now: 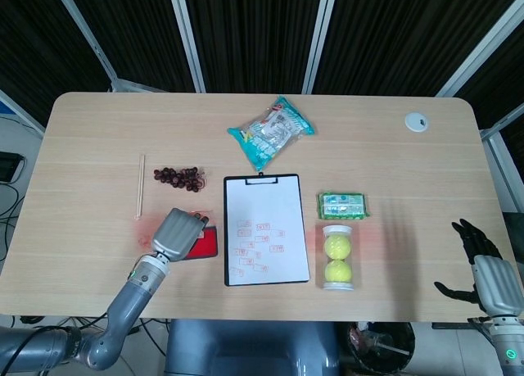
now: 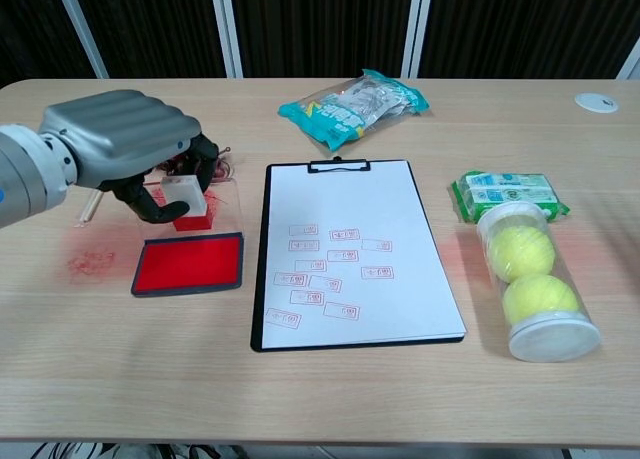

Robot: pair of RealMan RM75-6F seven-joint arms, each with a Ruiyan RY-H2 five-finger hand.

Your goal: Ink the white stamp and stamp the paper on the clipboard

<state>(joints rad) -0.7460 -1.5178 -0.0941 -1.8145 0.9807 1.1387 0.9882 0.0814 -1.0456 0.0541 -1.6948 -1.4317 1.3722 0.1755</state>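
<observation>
A pale wooden table (image 1: 98, 130) stands before dark slatted panels with light metal uprights. A clipboard (image 2: 352, 254) lies near the middle, its long axis running away from the robot with the clip at the far end; the paper (image 2: 345, 204) on it carries a scatter of red rectangular marks on its nearer half. Just left of it is a red ink pad (image 2: 189, 265), lid open behind it. The left hand (image 2: 125, 144) hangs over the pad's far edge, fingers curled around the stamp (image 2: 187, 195), a white block held roughly upright above the pad; whether its base touches the ink cannot be told. The right hand (image 1: 483, 269) is at the table's near right corner, fingers spread, holding nothing. Right of the clipboard lie a tube (image 2: 535, 282) of two tennis balls and a green packet (image 2: 505, 193); a snack bag (image 2: 352, 106) lies beyond.
</observation>
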